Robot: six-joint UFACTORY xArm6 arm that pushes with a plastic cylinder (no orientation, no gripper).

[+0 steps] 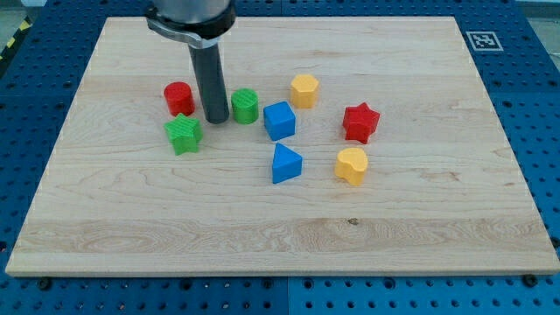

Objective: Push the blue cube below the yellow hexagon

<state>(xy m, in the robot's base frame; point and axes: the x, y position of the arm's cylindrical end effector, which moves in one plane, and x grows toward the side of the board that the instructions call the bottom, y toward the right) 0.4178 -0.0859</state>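
The blue cube sits near the board's middle, just below and left of the yellow hexagon. My tip rests on the board to the left of the cube, with the green cylinder between them. The tip stands close beside the green cylinder's left side, right of the red cylinder and above right of the green star.
A blue triangular block lies below the blue cube. A red star and a yellow rounded block sit to the right. The wooden board lies on a blue perforated table, with a marker tag at its top right corner.
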